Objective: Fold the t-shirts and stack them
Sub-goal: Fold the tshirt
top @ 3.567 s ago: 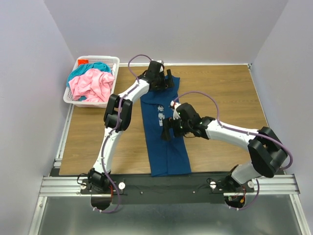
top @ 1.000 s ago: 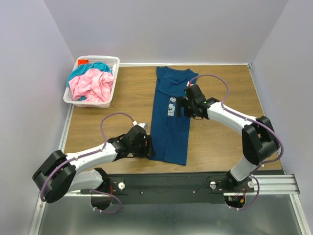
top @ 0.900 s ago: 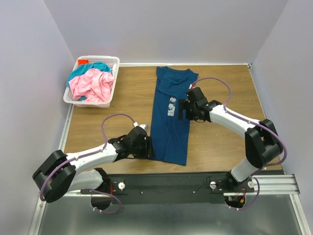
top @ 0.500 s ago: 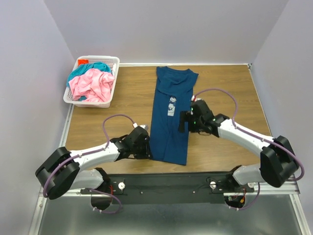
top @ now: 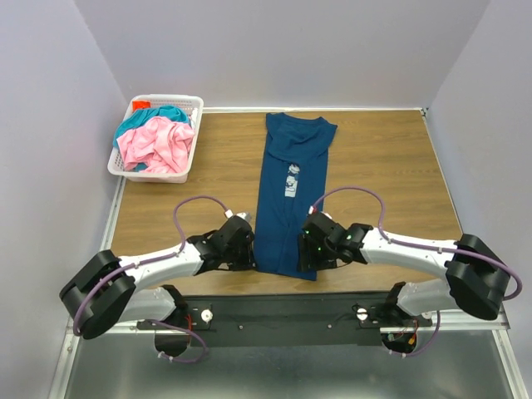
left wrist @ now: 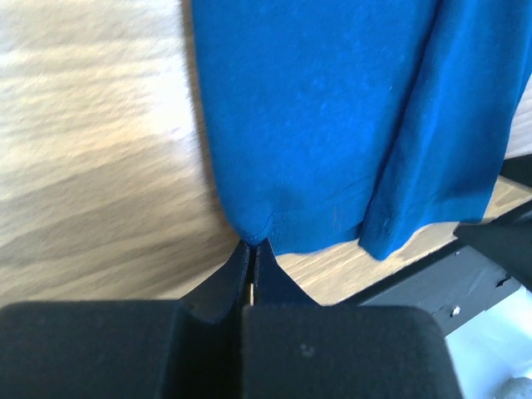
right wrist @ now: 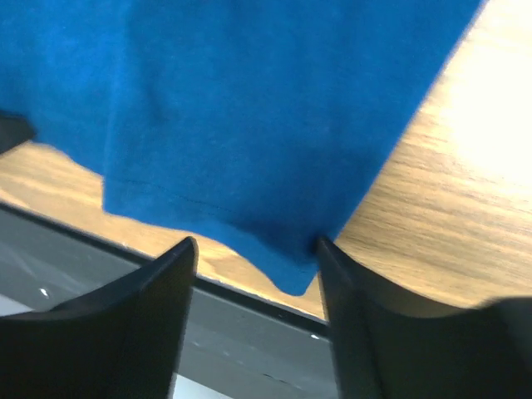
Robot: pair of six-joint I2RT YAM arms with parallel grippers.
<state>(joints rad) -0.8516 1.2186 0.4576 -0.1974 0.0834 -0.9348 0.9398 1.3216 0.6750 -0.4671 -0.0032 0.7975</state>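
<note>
The dark blue t-shirt (top: 287, 208) lies folded into a long strip down the middle of the table, its white print (top: 292, 179) facing up. My left gripper (top: 252, 252) sits at the near left hem corner. In the left wrist view its jaws (left wrist: 253, 245) are pinched shut on the corner of the blue cloth (left wrist: 332, 125). My right gripper (top: 309, 253) is at the near right hem corner. Its fingers stand apart astride that corner (right wrist: 256, 262) of the shirt (right wrist: 249, 100). The pink t-shirt (top: 158, 143) and the teal t-shirt (top: 158, 115) lie crumpled in the basket.
The white lattice basket (top: 170, 100) stands at the far left corner of the wooden table (top: 391, 166). The black rail (top: 274, 312) with the arm bases runs just below the shirt's hem. Purple walls close in both sides.
My right gripper has travelled from the shirt's right edge near the print down to the near right hem corner, and its jaws have narrowed. My left jaws have shut on the left hem corner.
</note>
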